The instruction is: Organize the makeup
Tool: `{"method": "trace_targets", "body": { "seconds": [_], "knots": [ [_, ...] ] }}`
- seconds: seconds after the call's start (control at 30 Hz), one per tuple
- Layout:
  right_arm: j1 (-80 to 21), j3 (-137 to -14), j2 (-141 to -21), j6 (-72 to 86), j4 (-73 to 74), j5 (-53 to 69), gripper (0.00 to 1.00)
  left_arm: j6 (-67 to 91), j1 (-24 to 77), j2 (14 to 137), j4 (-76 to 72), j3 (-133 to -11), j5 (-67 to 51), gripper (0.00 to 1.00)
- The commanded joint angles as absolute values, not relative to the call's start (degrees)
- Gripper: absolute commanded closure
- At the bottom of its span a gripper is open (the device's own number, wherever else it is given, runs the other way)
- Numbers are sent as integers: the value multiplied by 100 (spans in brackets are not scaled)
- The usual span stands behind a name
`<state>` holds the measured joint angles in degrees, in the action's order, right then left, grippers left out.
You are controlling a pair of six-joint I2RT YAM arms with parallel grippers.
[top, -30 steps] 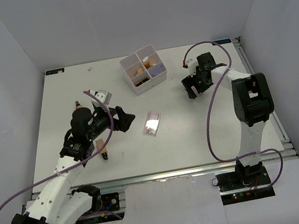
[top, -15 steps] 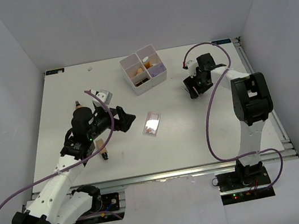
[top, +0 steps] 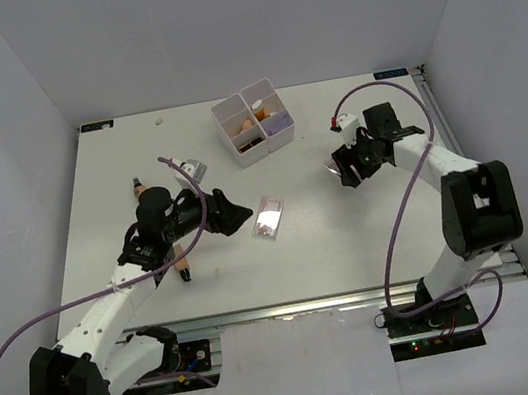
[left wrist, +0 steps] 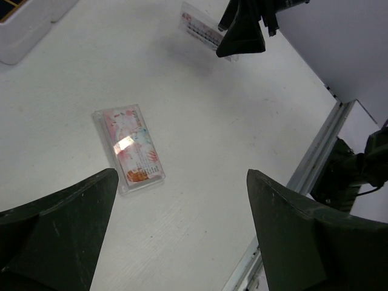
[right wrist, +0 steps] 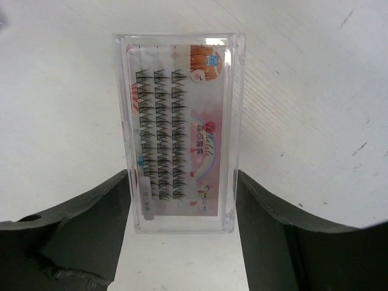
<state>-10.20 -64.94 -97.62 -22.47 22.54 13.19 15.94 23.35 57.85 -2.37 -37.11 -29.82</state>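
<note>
My right gripper (right wrist: 180, 194) is pinching the one clear lash case (right wrist: 182, 109) by its long edges, over the desk (top: 332, 237) right of the one white box (top: 252, 154). I am risking the slick plastic twisting loose on a fast swing. My left gripper (left wrist: 182, 176) is hanging wide open above the one pink palette (left wrist: 129, 148), holding nothing

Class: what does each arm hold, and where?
Right fingers clamp the clear eyelash case by its long edges near one end; the left fingers, open, hold nothing.

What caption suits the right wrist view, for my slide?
Right gripper closed on a clear false-eyelash case, white table behind.
</note>
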Motion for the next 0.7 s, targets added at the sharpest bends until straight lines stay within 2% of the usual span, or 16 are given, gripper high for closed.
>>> {"method": "trace_targets", "body": {
  "seconds": [0.0, 0.2, 0.3, 0.67],
  "knots": [
    [-1037, -5886, -8276, -2601, 2300, 2380, 87, 2887, 2311, 6174, -1505, -3592, -3818, 2],
    [-1037, -5034, -6495, -2934, 2390, 3545, 90, 4558, 2526, 6677, -2581, -3794, -3806, 4],
    [-1037, -4587, -5954, -2889, 2329, 3887, 91, 4614, 2981, 7004, -2436, -4269, -3514, 4],
    [-918, -3879, -4819, -2976, 2078, 3936, 91, 4990, 3924, 7968, -2373, -5306, -2734, 5]
  ]
}}
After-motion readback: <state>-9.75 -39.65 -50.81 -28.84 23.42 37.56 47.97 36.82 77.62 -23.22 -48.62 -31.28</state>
